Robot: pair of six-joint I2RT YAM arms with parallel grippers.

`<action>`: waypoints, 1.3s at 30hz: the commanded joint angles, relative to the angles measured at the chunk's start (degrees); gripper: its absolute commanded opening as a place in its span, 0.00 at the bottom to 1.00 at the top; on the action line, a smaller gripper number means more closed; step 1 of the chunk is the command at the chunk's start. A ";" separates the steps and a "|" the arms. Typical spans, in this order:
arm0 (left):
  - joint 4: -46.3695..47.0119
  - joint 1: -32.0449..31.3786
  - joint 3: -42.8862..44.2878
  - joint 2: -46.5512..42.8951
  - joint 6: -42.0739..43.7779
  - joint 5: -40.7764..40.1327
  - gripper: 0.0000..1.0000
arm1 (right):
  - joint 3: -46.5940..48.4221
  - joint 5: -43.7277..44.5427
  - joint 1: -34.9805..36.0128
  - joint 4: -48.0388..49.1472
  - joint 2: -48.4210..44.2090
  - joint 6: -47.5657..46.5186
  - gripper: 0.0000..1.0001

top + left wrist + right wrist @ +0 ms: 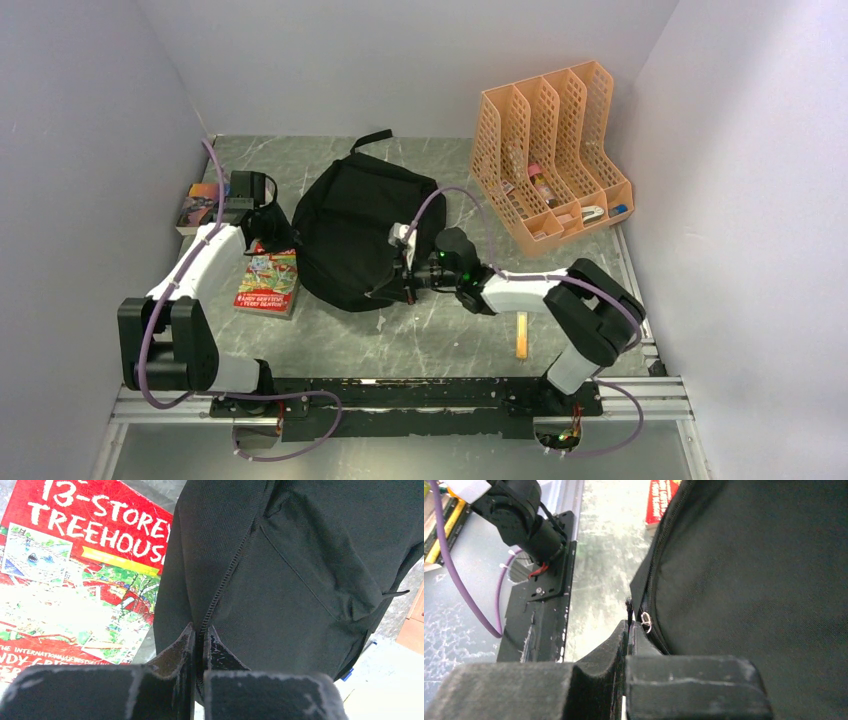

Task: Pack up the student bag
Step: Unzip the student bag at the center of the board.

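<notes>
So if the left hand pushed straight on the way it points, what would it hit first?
The student bag: the left hand is pinched shut right at its zipper, black fabric straight ahead.

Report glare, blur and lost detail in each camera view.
Top external: even, soft light, fairly sharp, the student bag a near-featureless black. Left wrist: glare bleaches the middle of the book; the left end effector is soft in the foreground. Right wrist: the table glares white; the right end effector is blurred.
</notes>
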 commanded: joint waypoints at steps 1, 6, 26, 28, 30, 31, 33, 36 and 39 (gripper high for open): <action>3.09 1.15 2.61 0.12 1.39 -3.91 0.05 | -2.65 0.91 -2.94 -4.97 -4.08 -2.88 0.00; 2.76 2.81 2.87 0.12 1.49 -4.45 0.05 | -6.18 5.10 -6.42 -3.79 -7.08 -1.37 0.00; 2.55 2.58 4.74 -4.17 4.93 0.35 0.63 | -4.35 20.31 -10.64 0.61 -6.16 9.62 0.00; 1.09 1.63 5.44 -6.30 4.91 -0.40 0.73 | -3.92 19.66 -10.64 1.65 -5.39 11.10 0.00; -0.67 -1.15 5.69 -8.26 4.19 -0.83 0.76 | -3.64 19.38 -10.68 2.77 -4.76 12.58 0.00; -1.20 -2.19 5.32 -9.62 3.53 -0.64 0.77 | -3.49 19.25 -10.64 3.12 -4.50 13.25 0.00; -1.16 -5.27 3.86 -11.50 2.09 -0.12 0.76 | -3.09 18.90 -10.70 3.68 -3.97 14.57 0.00; 5.42 -11.90 -0.72 -15.09 3.00 2.77 0.71 | -2.78 18.67 -10.64 4.65 -3.58 15.97 0.00; 15.46 -15.91 -5.71 -19.04 7.42 10.22 0.70 | -2.54 18.97 -10.64 3.98 -3.77 16.41 0.00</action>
